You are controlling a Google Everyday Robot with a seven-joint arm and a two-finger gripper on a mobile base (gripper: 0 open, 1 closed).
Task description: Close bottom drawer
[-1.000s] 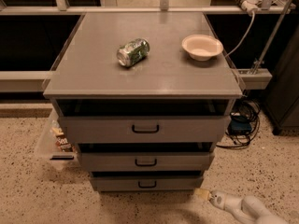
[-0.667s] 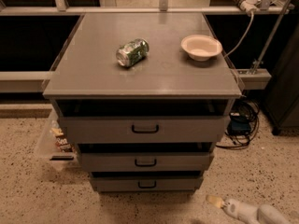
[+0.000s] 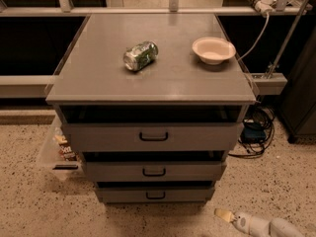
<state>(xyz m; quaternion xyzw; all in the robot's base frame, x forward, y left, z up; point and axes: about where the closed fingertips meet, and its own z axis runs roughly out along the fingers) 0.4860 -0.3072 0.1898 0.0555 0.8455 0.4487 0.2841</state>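
The grey cabinet has three drawers, all standing a little way out. The bottom drawer is the narrowest and lowest front, with a small black loop handle at its centre. A dark gap shows above its front. My gripper is low at the bottom right, above the floor, to the right of and below the bottom drawer and apart from it. It points left, and its white wrist trails off to the right.
A crushed green can and a white bowl lie on the cabinet top. A clear bin of snacks stands left of the cabinet. Cables and a blue device lie to the right, next to a dark cabinet.
My gripper has sunk slightly lower in the view and shifted a little right. The drawers, can and bowl have not moved.
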